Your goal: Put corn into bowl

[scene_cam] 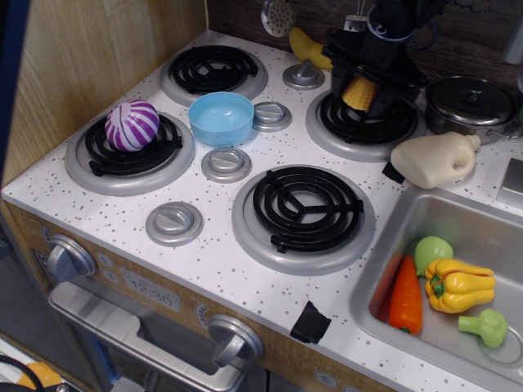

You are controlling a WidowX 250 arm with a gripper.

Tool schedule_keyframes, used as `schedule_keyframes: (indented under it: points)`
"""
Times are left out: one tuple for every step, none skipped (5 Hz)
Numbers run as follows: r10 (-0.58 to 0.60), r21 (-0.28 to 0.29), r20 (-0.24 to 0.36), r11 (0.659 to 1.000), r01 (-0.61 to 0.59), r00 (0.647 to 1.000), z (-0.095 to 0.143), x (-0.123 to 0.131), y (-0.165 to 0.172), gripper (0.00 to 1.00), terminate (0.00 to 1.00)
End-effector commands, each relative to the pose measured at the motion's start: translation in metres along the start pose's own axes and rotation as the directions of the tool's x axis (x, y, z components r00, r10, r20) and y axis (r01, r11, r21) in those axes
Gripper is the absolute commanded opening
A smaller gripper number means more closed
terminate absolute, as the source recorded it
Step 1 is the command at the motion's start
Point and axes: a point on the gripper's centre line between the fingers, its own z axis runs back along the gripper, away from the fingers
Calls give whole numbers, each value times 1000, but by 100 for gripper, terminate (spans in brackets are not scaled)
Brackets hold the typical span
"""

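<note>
The corn (360, 93) is a small yellow ridged piece held between the black fingers of my gripper (365, 88), lifted above the back right burner (364, 120). The gripper is shut on it. The light blue bowl (221, 118) sits empty on the stove top between the two left burners, well to the left of the gripper.
A purple striped ball (131, 125) rests on the front left burner. A banana (307, 47) lies at the back. A steel lidded pot (472, 102) and a cream jug (434, 158) are at the right. The sink (409, 224) holds a carrot, a yellow pepper and green vegetables.
</note>
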Motion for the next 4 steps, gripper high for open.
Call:
schedule_keyframes:
  points:
    - [-42, 66, 45, 997, 39, 998, 24, -4, 66, 0, 0]
    - [-72, 90, 19, 993, 70, 997, 21, -19, 94, 0, 0]
    - [-112, 62, 16, 992, 110, 994, 10, -37, 127, 0, 0]
    - [-129, -54, 36, 990, 131, 991, -2, -44, 144, 0, 0]
